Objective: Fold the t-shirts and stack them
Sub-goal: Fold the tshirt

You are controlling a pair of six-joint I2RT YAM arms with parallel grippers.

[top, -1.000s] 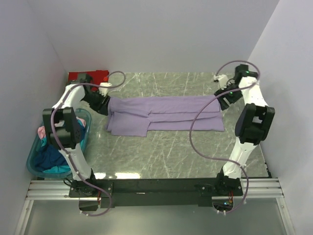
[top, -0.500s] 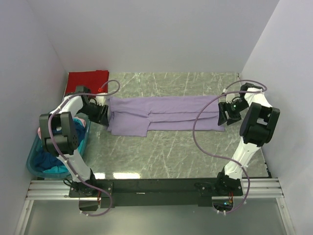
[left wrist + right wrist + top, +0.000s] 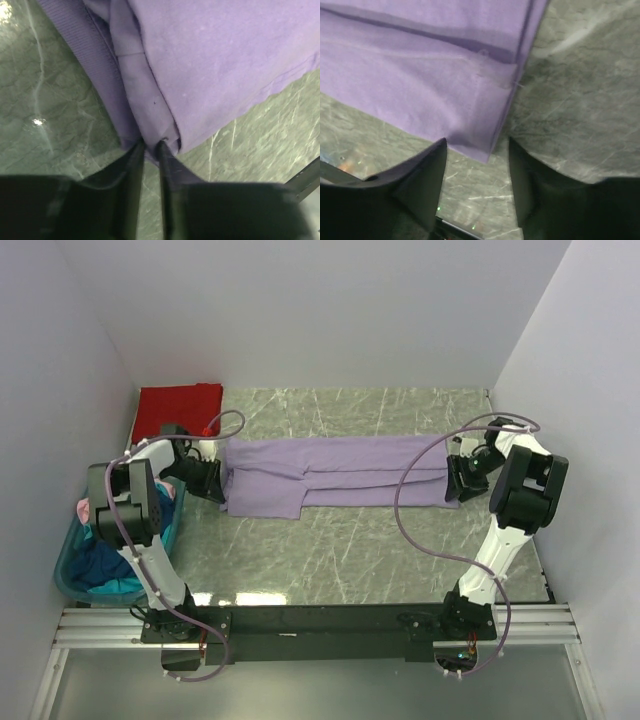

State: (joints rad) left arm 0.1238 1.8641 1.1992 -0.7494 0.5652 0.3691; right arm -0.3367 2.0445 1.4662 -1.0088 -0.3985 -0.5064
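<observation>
Left jaws drawn narrow, fingertips (image 3: pixel 132 165) at the 7 o'clock corner of the light purple t-shirt (image 3: pixel 330 468); pinched or not, we cannot tell. Right jaws wide, fingertips (image 3: pixel 432 165) either side of its 5 o'clock corner. Since a second ago both arms came from the far corners toward 6 o'clock, and the red t-shirt (image 3: pixel 180 405) at 11 o'clock is now uncovered. The purple t-shirt lies flat, 9 to 3; bare worktop (image 3: pixel 350 555) runs from its near hem to 6. Tub (image 3: pixel 68 575) sits at the 8 o'clock edge.

Purple t-shirt (image 3: pixel 340 468) folded lengthwise, flat; red t-shirt (image 3: pixel 180 403) folded, far-left.
</observation>
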